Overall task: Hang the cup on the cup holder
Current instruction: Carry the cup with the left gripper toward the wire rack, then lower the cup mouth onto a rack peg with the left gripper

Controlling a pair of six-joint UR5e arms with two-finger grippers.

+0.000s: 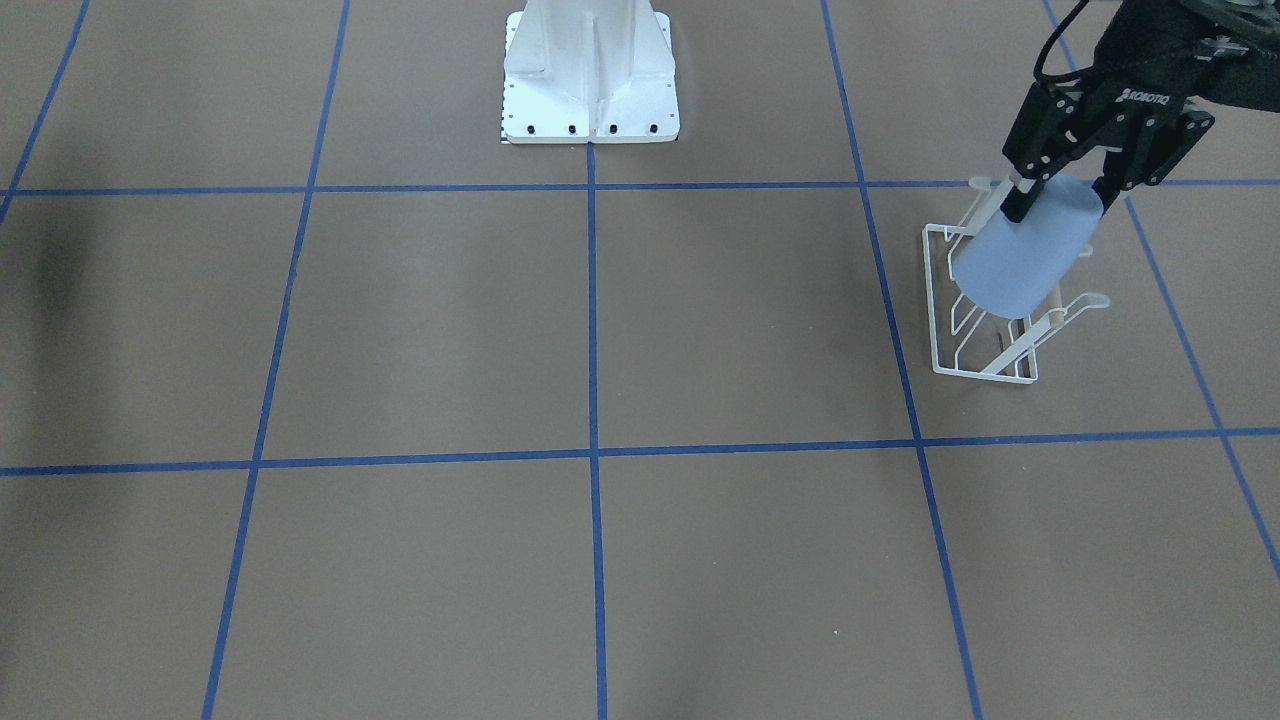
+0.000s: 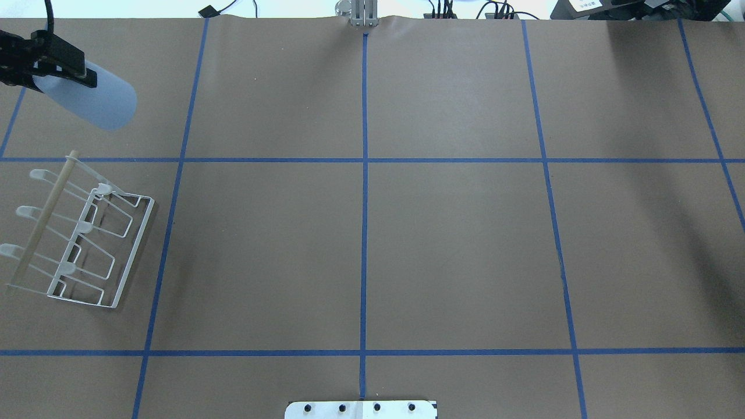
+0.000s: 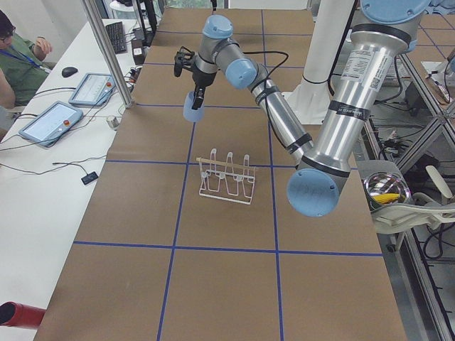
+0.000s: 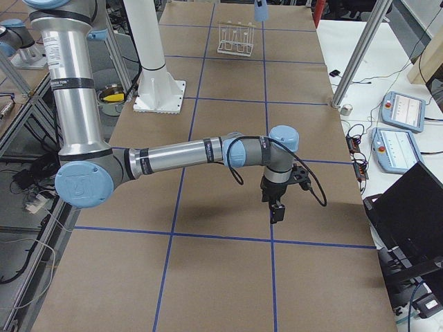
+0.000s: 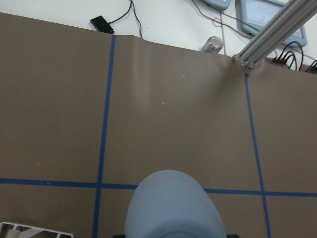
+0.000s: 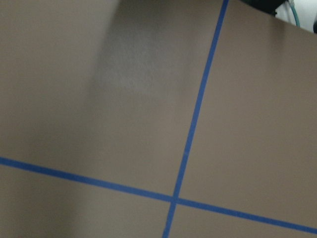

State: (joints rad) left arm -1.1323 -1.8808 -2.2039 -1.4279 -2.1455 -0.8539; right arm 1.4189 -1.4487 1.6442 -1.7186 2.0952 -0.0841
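Light-blue cup [image 1: 1015, 265], gripped at its base by the left pincer [image 1: 1060, 195], hangs tilted rim-down, the cup holder [image 2: 85, 226] lying below, toward the robot.

text: "ROBOTIQ", white print | on: left gripper [image 1: 1058, 203] body, front view 2 o'clock | left arm label [image 3: 353, 71], right arm label [image 4: 69, 75]: too small to read

The left arm [image 3: 279, 119] reaches out with the left gripper [image 1: 1060, 198] held high, its jaws clamped on the tilted cup [image 1: 1020, 262]. The right arm [image 4: 173, 155] stretches low with the right gripper [image 4: 276, 209] pointing down, its jaws wide open.
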